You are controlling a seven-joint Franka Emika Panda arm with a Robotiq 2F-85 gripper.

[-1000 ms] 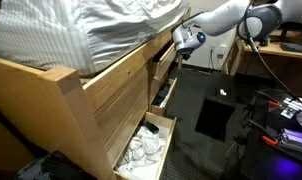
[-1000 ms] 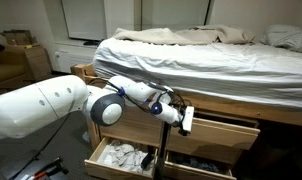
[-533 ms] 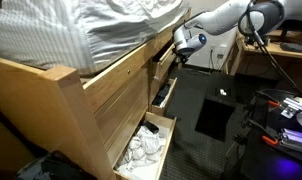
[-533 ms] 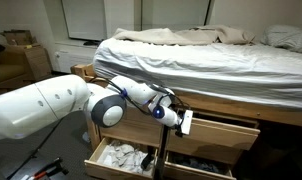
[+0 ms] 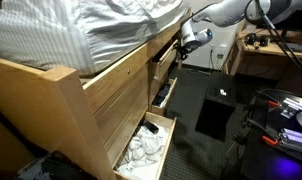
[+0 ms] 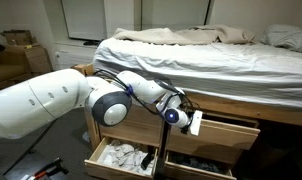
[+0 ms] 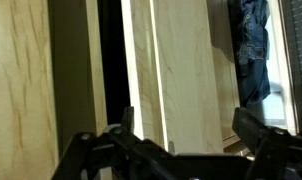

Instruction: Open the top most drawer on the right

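When the scene is taken in an exterior view, the gripper (image 5: 194, 38) is found at 1 o'clock in the frame, close against the front of the top right drawer (image 5: 165, 56) of the wooden bed frame (image 5: 51, 95). Rumpled bedding (image 5: 81, 30) is piled above at 11 o'clock. A lower drawer (image 5: 161, 135) at 6 o'clock is pulled out and filled with white laundry (image 5: 141, 150). In an exterior view from the bed's long side, the white arm (image 6: 51, 95) is extended from 9 o'clock toward the centre, and the gripper (image 6: 192, 122) is placed at the left end of the top right drawer (image 6: 231, 133), along whose upper edge a dark gap is shown. Both bottom drawers are seen pulled out at 6 o'clock. In the wrist view, the fingers (image 7: 127, 122) are spread wide at the bottom edge, and nothing is clamped between them. Pale wood panels (image 7: 181, 60) run vertically across the gap. Contact with the wood cannot be determined. Dark blue cloth (image 7: 253, 50) is visible at 2 o'clock.
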